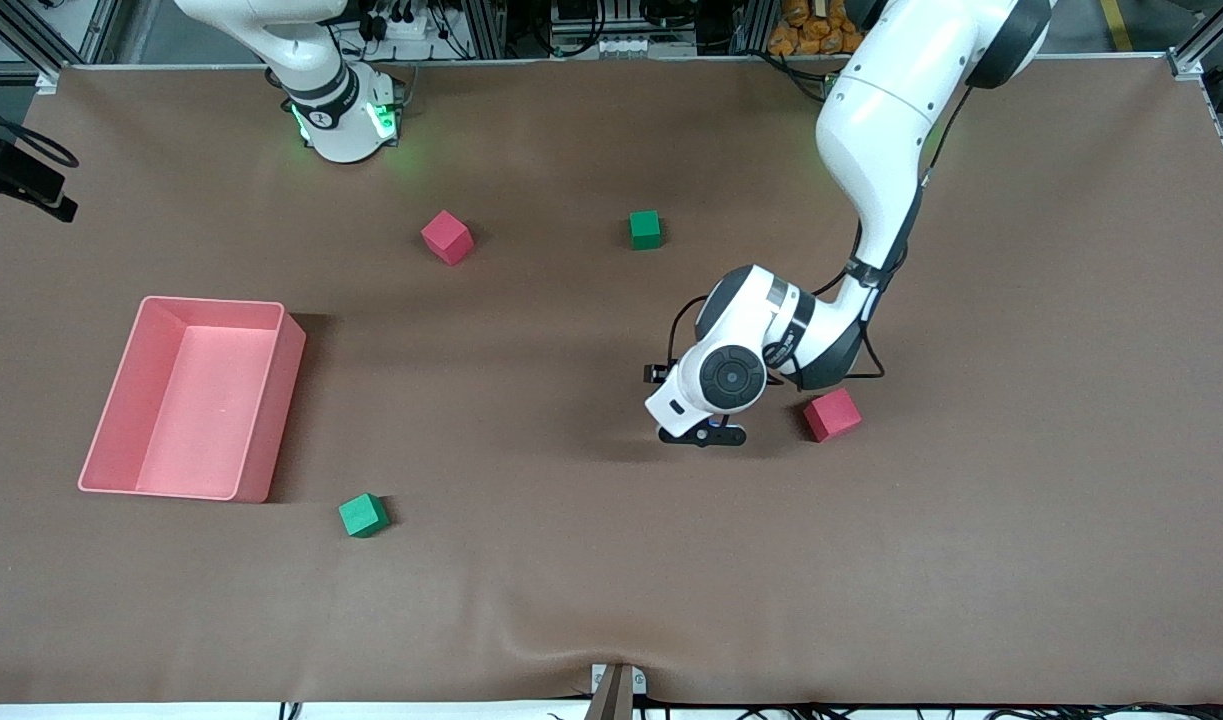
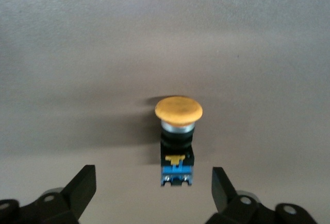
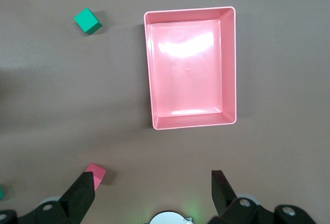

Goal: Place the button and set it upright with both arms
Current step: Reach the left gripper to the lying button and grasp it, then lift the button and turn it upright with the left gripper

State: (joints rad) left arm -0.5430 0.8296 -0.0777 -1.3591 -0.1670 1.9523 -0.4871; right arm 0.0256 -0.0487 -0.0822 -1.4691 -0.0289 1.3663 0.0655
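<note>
Approaching: left claw, fingers apart, hovers low by the lying button at its 12 o'clock; next, straddle and clamp; right claw waits apart.

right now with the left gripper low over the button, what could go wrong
The button lies on its side between the open fingers of the left gripper; its round orange cap could let it roll or slip as they close. A red cube sits close beside the arm's wrist and might get nudged.
</note>
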